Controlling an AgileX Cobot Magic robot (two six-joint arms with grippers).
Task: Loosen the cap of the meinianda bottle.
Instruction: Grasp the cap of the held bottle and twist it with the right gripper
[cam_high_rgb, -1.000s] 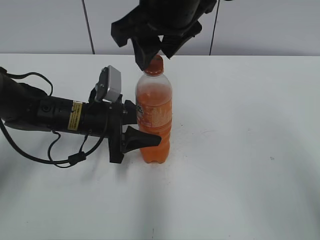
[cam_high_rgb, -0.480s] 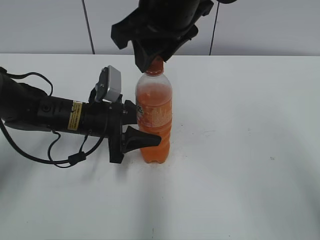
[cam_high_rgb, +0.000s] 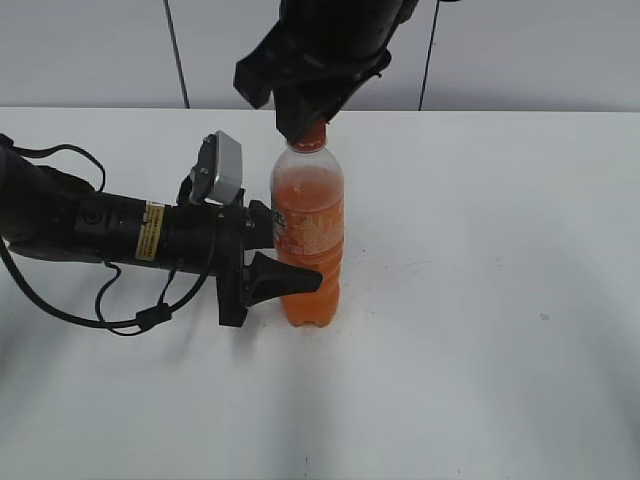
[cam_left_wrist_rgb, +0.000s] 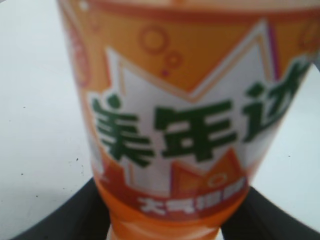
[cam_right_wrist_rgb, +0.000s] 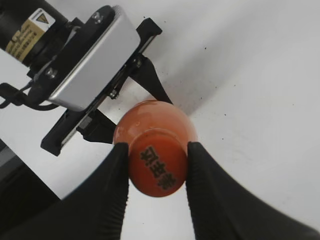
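Note:
The meinianda bottle (cam_high_rgb: 308, 235), clear plastic with orange drink and an orange-and-white label, stands upright on the white table (cam_high_rgb: 480, 300). Its label (cam_left_wrist_rgb: 190, 125) fills the left wrist view. My left gripper (cam_high_rgb: 290, 255) reaches in from the left and is shut on the bottle's lower body, one black finger on each side. My right gripper (cam_high_rgb: 310, 122) comes down from above and is shut on the orange cap (cam_right_wrist_rgb: 159, 169). In the right wrist view the two black fingers (cam_right_wrist_rgb: 157, 172) press both sides of the cap, which has dark characters on top. In the exterior view the fingers nearly hide the cap.
The left arm (cam_high_rgb: 100, 230) with its cables lies across the table's left side, its silver wrist camera box (cam_high_rgb: 222, 168) beside the bottle; it also shows in the right wrist view (cam_right_wrist_rgb: 92, 57). A grey panelled wall (cam_high_rgb: 520, 50) stands behind the table.
My right gripper has closed on the cap, and has turned a little. The bottle and the left arm have not moved.

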